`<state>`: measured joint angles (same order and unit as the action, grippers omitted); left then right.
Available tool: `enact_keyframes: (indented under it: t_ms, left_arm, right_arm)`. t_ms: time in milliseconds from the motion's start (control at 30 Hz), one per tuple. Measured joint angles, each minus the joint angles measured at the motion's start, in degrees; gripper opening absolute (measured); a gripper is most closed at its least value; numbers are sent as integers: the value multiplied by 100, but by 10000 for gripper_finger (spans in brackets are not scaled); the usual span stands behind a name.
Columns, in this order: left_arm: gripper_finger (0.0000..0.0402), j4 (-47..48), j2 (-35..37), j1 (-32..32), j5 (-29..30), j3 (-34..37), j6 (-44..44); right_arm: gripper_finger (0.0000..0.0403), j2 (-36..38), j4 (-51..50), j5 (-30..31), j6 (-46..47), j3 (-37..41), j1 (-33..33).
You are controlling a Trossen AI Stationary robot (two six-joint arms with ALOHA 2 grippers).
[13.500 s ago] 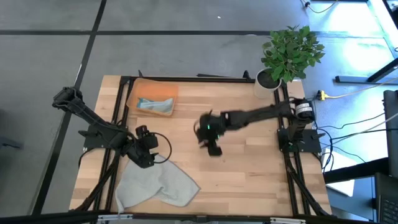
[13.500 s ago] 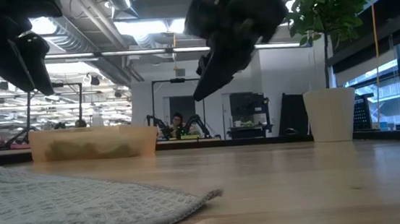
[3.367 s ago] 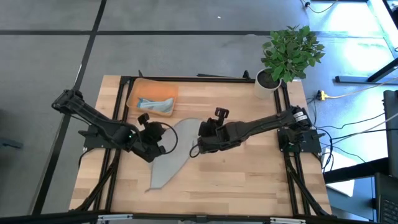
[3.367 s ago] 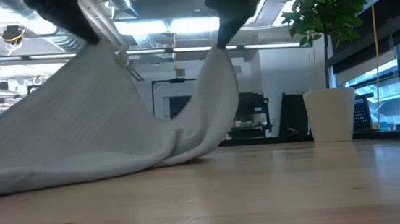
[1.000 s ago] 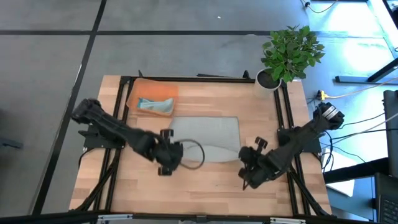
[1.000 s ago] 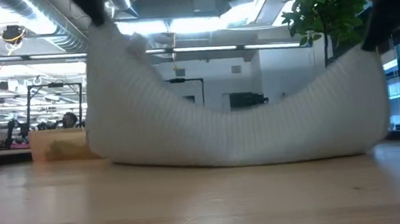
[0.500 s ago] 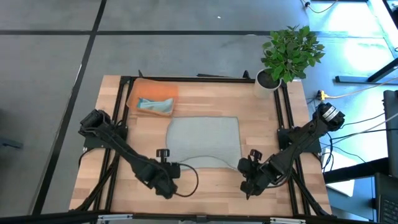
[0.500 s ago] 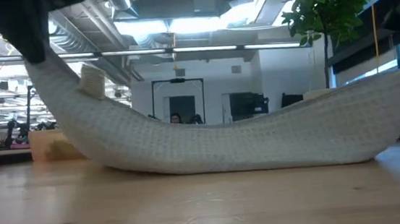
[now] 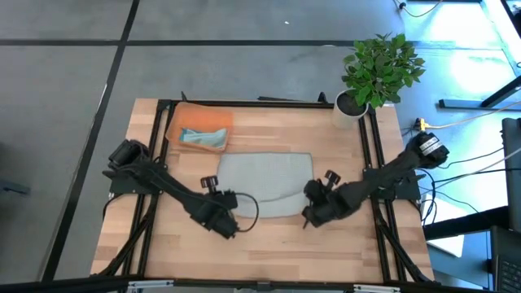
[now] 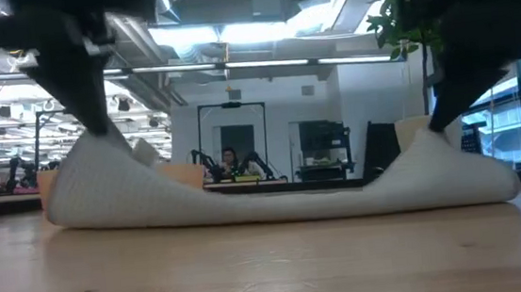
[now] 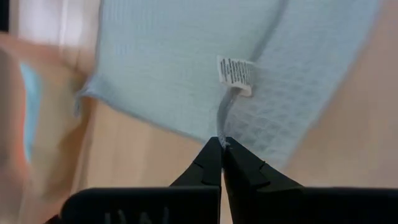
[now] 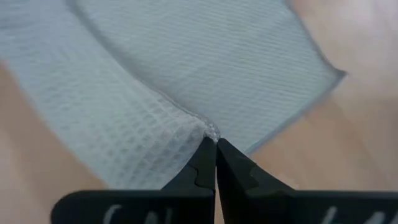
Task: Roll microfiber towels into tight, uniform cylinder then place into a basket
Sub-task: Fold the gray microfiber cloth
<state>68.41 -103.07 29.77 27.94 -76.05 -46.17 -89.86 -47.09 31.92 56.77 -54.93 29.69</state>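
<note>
From above I see the pale grey-green towel (image 9: 266,182) lying spread on the wooden desk (image 9: 342,244), in the middle, just in front of the orange basket (image 9: 200,129) that sits at the far left part of the desk. The basket already holds the light teal-blue towel (image 9: 203,137), bunched up inside it.

My left end effector (image 9: 230,200) sits at the towel's near left corner. In the left wrist view the left end effector (image 11: 221,144) has its fingers pressed together, pinching the hem of the cloth right at their tips, with a small white care label (image 11: 235,74) showing a little beyond.

My right end effector (image 9: 310,213) is at the near right corner. In the right wrist view the right end effector (image 12: 215,143) is likewise clamped shut on the very edge of the waffle-weave fabric, which folds up into a ridge at the pinch.

From desk level the grey-green towel (image 10: 284,201) sags in a shallow curve: both ends are lifted off the wood and the middle lies flat on it.

A potted plant (image 9: 378,69) in a white pot stands at the far right corner of the desk, well apart from the cloth. In the room behind, a person (image 10: 230,159) is visible, far off.
</note>
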Motion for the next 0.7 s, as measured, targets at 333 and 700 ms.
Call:
enact_keyframes:
  t_ms: [333,700]
  left_arm:
    - [0,112,0,-743,673,554,162]
    - [0,86,0,-1453,949,586,317]
  right_arm:
    - [3,0,-529,513,-51,464,-1009]
    - [3,0,-285,1081,-464,856,-2053]
